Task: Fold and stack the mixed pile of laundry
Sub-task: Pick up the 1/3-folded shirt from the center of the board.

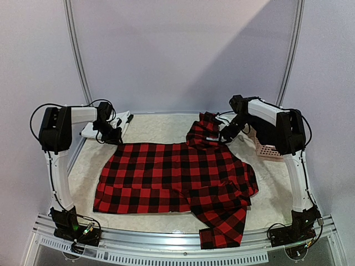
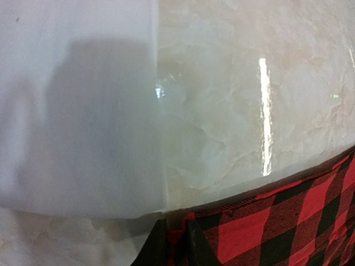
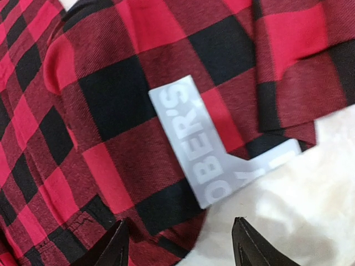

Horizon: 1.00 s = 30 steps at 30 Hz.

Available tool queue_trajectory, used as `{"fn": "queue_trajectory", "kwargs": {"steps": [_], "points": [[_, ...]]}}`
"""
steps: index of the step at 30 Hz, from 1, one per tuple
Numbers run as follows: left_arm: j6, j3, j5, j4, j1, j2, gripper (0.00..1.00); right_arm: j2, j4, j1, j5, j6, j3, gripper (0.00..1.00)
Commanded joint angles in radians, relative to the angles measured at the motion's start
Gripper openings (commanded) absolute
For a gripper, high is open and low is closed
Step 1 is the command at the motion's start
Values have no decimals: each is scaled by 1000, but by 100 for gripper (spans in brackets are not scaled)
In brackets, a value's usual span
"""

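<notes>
A large red-and-black checked flannel shirt (image 1: 177, 177) lies spread flat across the middle of the table, one sleeve hanging toward the front edge. My left gripper (image 1: 113, 136) is at the shirt's far left corner; in the left wrist view its fingers (image 2: 197, 246) stand close together, pinching the red hem (image 2: 260, 227). My right gripper (image 1: 227, 134) hovers at the far sleeve, open, its fingertips (image 3: 113, 246) straddling the edge of the cloth below a grey label (image 3: 205, 144). A folded white cloth (image 1: 105, 126) lies behind the left gripper and fills the left side of the left wrist view (image 2: 77, 138).
A small pink perforated basket (image 1: 269, 148) stands at the right, just under the right arm. The table has a pale marbled top (image 1: 83, 172), bare at the left and back. A metal rail (image 1: 183, 252) runs along the front edge.
</notes>
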Motion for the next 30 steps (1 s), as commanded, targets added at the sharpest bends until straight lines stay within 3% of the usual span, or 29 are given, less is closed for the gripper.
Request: {"fn": "queue_trajectory", "kwargs": {"steps": [1, 5, 14, 24, 30], "points": [[-5, -1, 15, 30, 1, 10, 11, 28, -62, 18, -74, -9, 22, 65], [-7, -25, 13, 50, 0, -11, 1, 27, -60, 26, -77, -15, 20, 65], [-4, -55, 8, 70, -11, -35, 0, 31, -51, 42, -40, -20, 16, 65], [13, -65, -20, 73, -23, -56, 0, 10, 53, 46, 55, 43, 22, 2], [16, -73, -26, 86, -27, -87, 0, -44, 83, 40, 65, 57, 28, 0]]}}
